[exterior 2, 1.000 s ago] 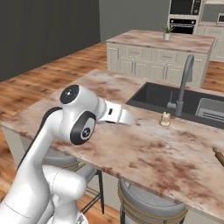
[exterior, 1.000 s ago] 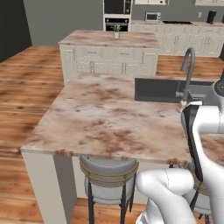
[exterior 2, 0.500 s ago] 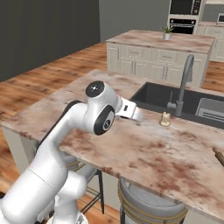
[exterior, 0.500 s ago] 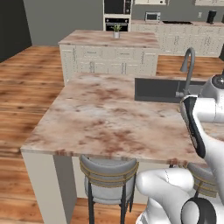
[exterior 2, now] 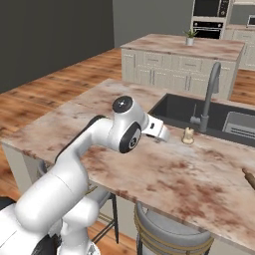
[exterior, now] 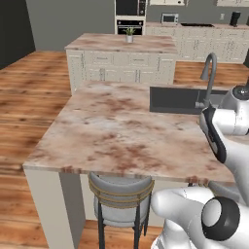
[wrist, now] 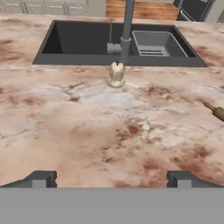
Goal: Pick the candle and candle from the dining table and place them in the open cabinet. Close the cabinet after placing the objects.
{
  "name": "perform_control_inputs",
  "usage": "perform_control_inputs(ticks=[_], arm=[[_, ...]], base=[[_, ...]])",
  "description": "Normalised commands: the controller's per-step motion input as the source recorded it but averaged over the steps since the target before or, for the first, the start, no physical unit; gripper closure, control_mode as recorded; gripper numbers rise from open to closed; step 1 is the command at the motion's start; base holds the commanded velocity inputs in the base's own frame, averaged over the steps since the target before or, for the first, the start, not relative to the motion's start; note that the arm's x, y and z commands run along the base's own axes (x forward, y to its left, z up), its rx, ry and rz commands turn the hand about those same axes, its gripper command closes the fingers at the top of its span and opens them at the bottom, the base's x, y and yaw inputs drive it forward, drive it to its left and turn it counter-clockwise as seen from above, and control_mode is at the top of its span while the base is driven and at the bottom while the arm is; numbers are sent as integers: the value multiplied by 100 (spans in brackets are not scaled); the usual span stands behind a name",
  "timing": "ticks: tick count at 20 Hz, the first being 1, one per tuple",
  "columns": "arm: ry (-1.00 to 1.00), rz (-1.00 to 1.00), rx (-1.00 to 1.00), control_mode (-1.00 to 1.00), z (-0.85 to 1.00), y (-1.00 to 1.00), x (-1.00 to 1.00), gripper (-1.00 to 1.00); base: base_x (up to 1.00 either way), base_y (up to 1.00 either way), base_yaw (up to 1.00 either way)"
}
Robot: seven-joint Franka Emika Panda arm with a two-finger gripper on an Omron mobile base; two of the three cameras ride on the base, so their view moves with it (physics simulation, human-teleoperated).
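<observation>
My gripper (wrist: 111,178) hangs spread wide and empty above the worktop (wrist: 87,127); the stubby cream candle (wrist: 116,74) stands straight ahead of it, upright, near the sink (wrist: 78,41) rim beside the tap (wrist: 126,30); a brown wooden handle (wrist: 214,111) lies off to its right.

We see a marble-topped island (exterior: 121,44) with cream drawers standing far across the wooden floor (exterior: 29,92), a small potted plant (exterior: 129,35) on it. A built-in oven (exterior: 129,14) sits behind. A grey stool (exterior: 120,199) tucks under the near counter edge.
</observation>
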Motion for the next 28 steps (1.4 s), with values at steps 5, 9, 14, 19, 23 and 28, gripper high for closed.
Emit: perform_control_inputs(ticks=[5, 9, 14, 19, 23, 28], arm=[[-8, 0, 3, -100, -4, -6, 0, -100], [-19, 0, 3, -100, -17, -9, 0, -100], [-19, 0, 1, -100, -30, -6, 1, -100], [-11, -1, 0, -100, -13, -3, 15, -100], [-2, -3, 2, -100, -1, -4, 17, -100], [0, -7, 3, -100, 0, -11, 9, -100]], base=[[0, 0, 0], [0, 0, 0], [0, 0, 0], [0, 0, 0], [0, 0, 0], [0, 0, 0]])
